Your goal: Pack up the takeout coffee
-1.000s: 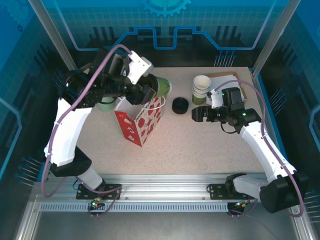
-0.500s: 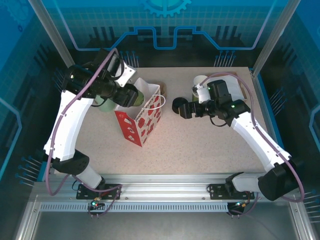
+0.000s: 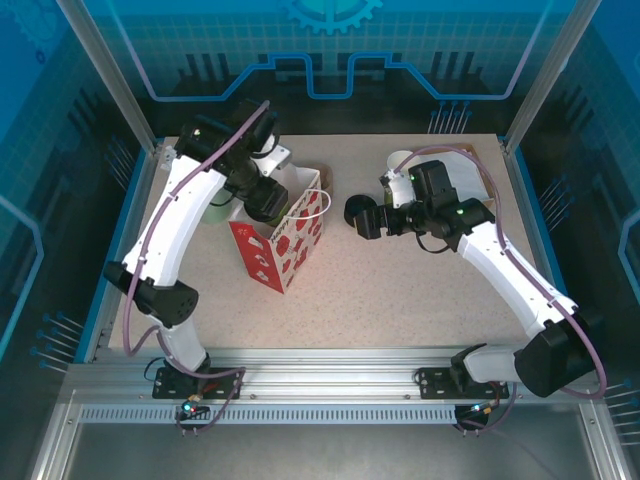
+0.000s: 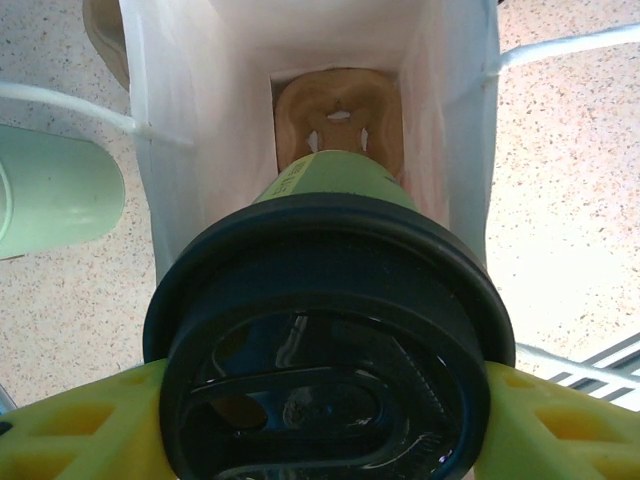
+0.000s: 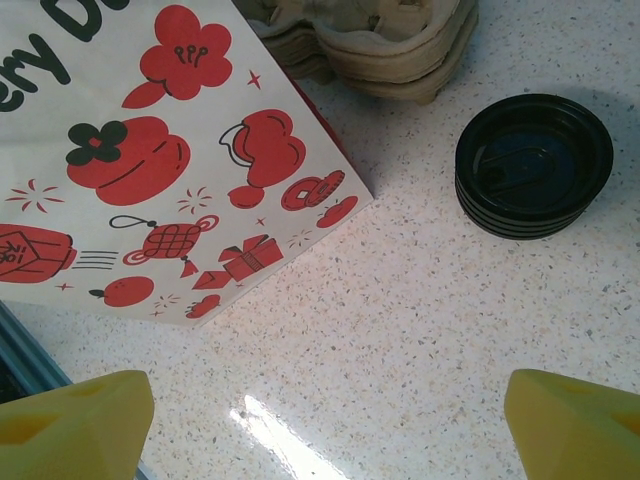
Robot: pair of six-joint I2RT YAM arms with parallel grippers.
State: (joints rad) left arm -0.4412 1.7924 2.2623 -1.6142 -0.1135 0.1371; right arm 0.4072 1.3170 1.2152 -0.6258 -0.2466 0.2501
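Note:
The takeout coffee (image 4: 330, 190), an olive-green cup with a black lid (image 4: 325, 350), hangs lid-up toward the left wrist camera. My left gripper (image 4: 325, 420) is shut on it, a yellow finger (image 4: 70, 425) pressing on each side just under the lid. The cup's base points down into the open mouth of the white and red paper bag (image 4: 455, 120), above a brown cup carrier (image 4: 338, 115) on the bag's floor. From above, my left gripper (image 3: 268, 198) stands over the bag (image 3: 285, 240). My right gripper (image 5: 325, 420) is open over bare table, right of the bag (image 5: 130, 150).
A squat stack of black lids (image 5: 533, 165) sits by my right gripper (image 3: 372, 218). Brown carriers (image 5: 385, 40) are stacked behind the bag. Unlidded cups (image 3: 400, 160) stand at the back right. A pale green cup (image 4: 50, 195) lies left of the bag.
My left arm has swung the coffee from a tilt behind the bag to straight above its mouth. My right arm has moved left toward the lids and then held still.

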